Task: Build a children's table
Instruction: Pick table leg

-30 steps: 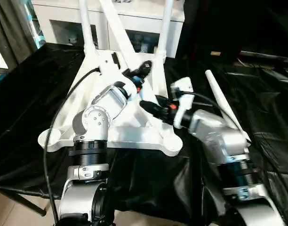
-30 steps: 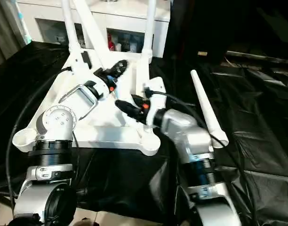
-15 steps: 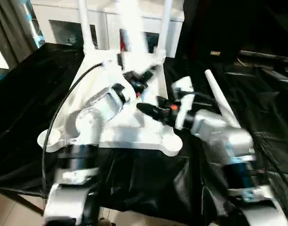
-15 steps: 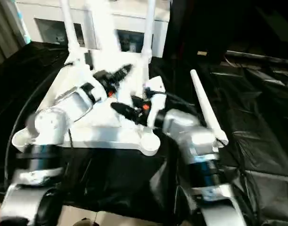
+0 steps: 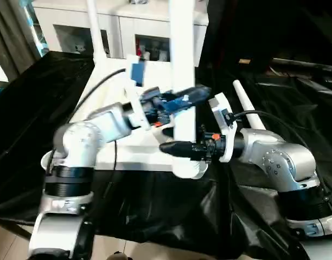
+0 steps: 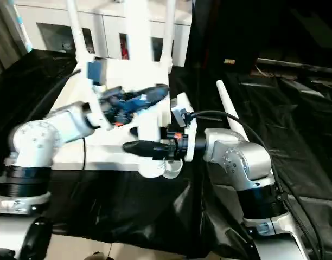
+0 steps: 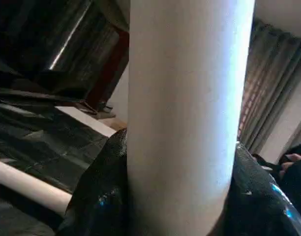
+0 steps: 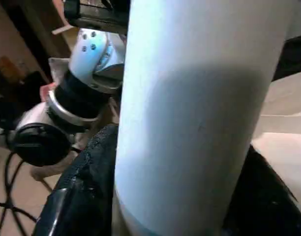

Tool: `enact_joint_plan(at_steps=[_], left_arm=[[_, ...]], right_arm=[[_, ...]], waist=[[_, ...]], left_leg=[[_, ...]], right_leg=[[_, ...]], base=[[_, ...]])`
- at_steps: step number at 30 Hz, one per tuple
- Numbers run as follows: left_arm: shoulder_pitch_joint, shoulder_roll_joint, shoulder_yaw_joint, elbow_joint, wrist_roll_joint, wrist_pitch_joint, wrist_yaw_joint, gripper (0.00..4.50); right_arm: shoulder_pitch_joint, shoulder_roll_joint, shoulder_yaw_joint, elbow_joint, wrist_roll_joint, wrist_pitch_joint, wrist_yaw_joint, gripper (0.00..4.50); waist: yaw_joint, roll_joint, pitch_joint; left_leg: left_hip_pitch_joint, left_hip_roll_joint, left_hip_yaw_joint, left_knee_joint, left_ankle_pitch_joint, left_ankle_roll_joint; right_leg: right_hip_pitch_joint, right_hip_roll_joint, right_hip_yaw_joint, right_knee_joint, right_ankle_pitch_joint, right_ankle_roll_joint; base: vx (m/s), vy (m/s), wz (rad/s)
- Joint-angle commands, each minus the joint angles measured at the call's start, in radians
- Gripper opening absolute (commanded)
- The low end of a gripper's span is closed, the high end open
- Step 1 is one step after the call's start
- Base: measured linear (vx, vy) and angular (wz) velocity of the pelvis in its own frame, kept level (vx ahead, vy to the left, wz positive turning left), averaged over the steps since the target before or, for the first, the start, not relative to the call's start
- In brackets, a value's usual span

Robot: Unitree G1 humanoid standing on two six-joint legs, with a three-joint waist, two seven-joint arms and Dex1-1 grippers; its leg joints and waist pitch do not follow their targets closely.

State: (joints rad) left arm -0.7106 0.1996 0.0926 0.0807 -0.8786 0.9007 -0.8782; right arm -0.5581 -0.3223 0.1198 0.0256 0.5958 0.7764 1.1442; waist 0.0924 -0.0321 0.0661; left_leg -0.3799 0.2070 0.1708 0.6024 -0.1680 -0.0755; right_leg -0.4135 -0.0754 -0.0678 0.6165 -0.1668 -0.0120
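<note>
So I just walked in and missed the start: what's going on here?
The robot is building a small white table. The top lies upside down on a black-covered bench. Both grippers, left above right, clasp one upright leg at the near corner socket. Another leg lies loose on the right.

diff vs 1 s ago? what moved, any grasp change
Both grippers now close around one table leg, which went from leaning to upright over the near right corner socket of the upturned tabletop. The left gripper grips higher up, the right gripper lower down near the socket. Unchanged: two far legs standing, the spare leg lying on the black sheet.
</note>
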Motion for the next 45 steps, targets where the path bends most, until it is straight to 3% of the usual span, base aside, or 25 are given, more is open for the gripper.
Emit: enact_joint_plan(at_steps=[1, 4, 6, 10, 12, 17, 19, 20, 26, 30, 35, 36, 40, 43, 45], left_arm=[[-0.011, -0.004, 0.007, -0.062, -0.069, 0.004, -0.053, 1.91], [-0.012, -0.014, -0.003, -0.04, -0.012, -0.037, -0.004, 1.91], [-0.024, -0.026, -0.006, 0.0, 0.061, -0.081, 0.074, 2.47], [-0.047, -0.056, 0.014, 0.064, 0.13, -0.119, 0.213, 2.79], [-0.057, -0.092, 0.008, 0.115, 0.283, -0.176, 0.464, 2.95], [-0.051, -0.119, 0.01, 0.117, 0.329, -0.182, 0.572, 2.98], [-0.045, -0.168, 0.02, 0.118, 0.378, -0.215, 0.698, 2.98], [-0.046, -0.185, 0.029, 0.123, 0.378, -0.225, 0.723, 2.98], [-0.042, -0.252, 0.069, 0.138, 0.392, -0.262, 0.838, 2.6], [-0.031, -0.254, 0.077, 0.128, 0.389, -0.26, 0.849, 2.24], [-0.024, -0.245, 0.076, 0.115, 0.396, -0.281, 0.839, 2.12], [-0.025, -0.24, 0.072, 0.113, 0.394, -0.285, 0.826, 2.1], [-0.026, -0.167, 0.007, 0.068, 0.351, -0.247, 0.623, 2.0], [-0.029, -0.141, -0.001, 0.053, 0.312, -0.21, 0.546, 1.89], [-0.031, -0.115, -0.006, 0.04, 0.267, -0.171, 0.466, 1.88]], right_arm=[[0.009, -0.023, -0.004, 0.032, -0.032, 0.019, -0.023, 2.27], [0.008, -0.001, -0.012, 0.042, -0.041, -0.001, -0.065, 2.06], [0.0, 0.035, -0.029, 0.068, -0.068, -0.036, -0.149, 2.01], [-0.015, 0.083, -0.056, 0.115, -0.099, -0.081, -0.251, 1.96], [-0.028, 0.132, -0.068, 0.148, -0.144, -0.123, -0.37, 1.96], [-0.03, 0.157, -0.048, 0.164, -0.191, -0.162, -0.437, 1.95], [-0.034, 0.196, -0.017, 0.188, -0.259, -0.221, -0.531, 1.95], [-0.037, 0.208, -0.011, 0.193, -0.273, -0.234, -0.549, 1.95], [-0.049, 0.251, 0.016, 0.212, -0.324, -0.274, -0.607, 1.95], [-0.049, 0.269, 0.022, 0.209, -0.339, -0.292, -0.629, 1.95], [-0.046, 0.271, 0.026, 0.214, -0.35, -0.304, -0.625, 1.95], [-0.046, 0.273, 0.019, 0.216, -0.332, -0.292, -0.604, 2.65], [-0.037, 0.217, -0.003, 0.169, -0.25, -0.216, -0.476, 2.86], [-0.033, 0.181, -0.006, 0.155, -0.237, -0.202, -0.433, 3.1], [-0.031, 0.139, -0.008, 0.143, -0.222, -0.185, -0.379, 3.18]], waist=[[0.004, 0.009, -0.078], [0.005, 0.009, -0.079], [0.005, 0.008, -0.08], [0.003, 0.008, -0.082], [0.001, 0.009, -0.082], [0.001, 0.005, -0.085], [0.0, 0.003, -0.085], [-0.001, -0.004, -0.085], [-0.001, 0.002, -0.082], [-0.002, 0.0, -0.082], [-0.002, 0.001, -0.082], [-0.002, 0.002, -0.081], [-0.002, 0.004, -0.082], [0.001, 0.008, -0.082], [0.003, 0.007, -0.083]], left_leg=[[0.019, 0.017, 0.0, -0.07, -0.197, -0.022], [0.018, 0.018, 0.0, -0.07, -0.187, -0.025], [0.015, 0.016, 0.0, -0.07, -0.18, -0.028], [0.015, 0.015, 0.0, -0.07, -0.174, -0.043], [0.015, 0.017, -0.002, -0.071, -0.175, -0.047], [0.012, 0.014, -0.001, -0.068, -0.135, -0.038], [0.011, 0.015, 0.0, -0.067, -0.121, -0.033], [0.009, 0.013, 0.001, -0.066, -0.128, -0.029], [0.013, 0.014, 0.001, -0.068, -0.167, -0.026], [0.01, 0.014, -0.001, -0.069, -0.159, -0.024], [0.01, 0.013, 0.0, -0.069, -0.162, -0.02], [0.011, 0.013, 0.0, -0.069, -0.167, -0.019], [0.011, 0.012, -0.002, -0.071, -0.175, -0.01], [0.016, 0.015, 0.0, -0.068, -0.156, -0.011], [0.016, 0.013, 0.003, -0.067, -0.157, -0.01]], right_leg=[[0.06, -0.054, 0.04, -0.068, -0.205, -0.193], [0.06, -0.054, 0.041, -0.068, -0.19, -0.193], [0.062, -0.055, 0.041, -0.067, -0.182, -0.191], [0.063, -0.054, 0.041, -0.067, -0.183, -0.175], [0.062, -0.053, 0.041, -0.067, -0.171, -0.168], [0.066, -0.053, 0.041, -0.062, -0.13, -0.169], [0.064, -0.053, 0.04, -0.061, -0.103, -0.179], [0.067, -0.053, 0.04, -0.063, -0.112, -0.177], [0.059, -0.053, 0.041, -0.072, -0.187, -0.15], [0.061, -0.052, 0.04, -0.069, -0.159, -0.147], [0.061, -0.052, 0.041, -0.07, -0.163, -0.143], [0.06, -0.052, 0.04, -0.07, -0.166, -0.144], [0.063, -0.052, 0.039, -0.071, -0.177, -0.132], [0.057, -0.05, 0.041, -0.064, -0.128, -0.163], [0.06, -0.05, 0.04, -0.061, -0.12, -0.186]], base=[[0.0, 0.0, 0.0], [0.0, 0.0, 0.0], [0.0, 0.0, 0.0], [0.0, 0.0, 0.0], [0.0, 0.0, 0.0], [0.0, 0.0, 0.0], [0.0, 0.0, 0.0], [0.0, 0.0, 0.0], [0.0, 0.0, 0.0], [0.0, 0.0, 0.0], [0.0, 0.0, 0.0], [0.0, 0.0, 0.0], [0.0, 0.0, 0.0], [0.0, 0.0, 0.0], [0.0, 0.0, 0.0]])
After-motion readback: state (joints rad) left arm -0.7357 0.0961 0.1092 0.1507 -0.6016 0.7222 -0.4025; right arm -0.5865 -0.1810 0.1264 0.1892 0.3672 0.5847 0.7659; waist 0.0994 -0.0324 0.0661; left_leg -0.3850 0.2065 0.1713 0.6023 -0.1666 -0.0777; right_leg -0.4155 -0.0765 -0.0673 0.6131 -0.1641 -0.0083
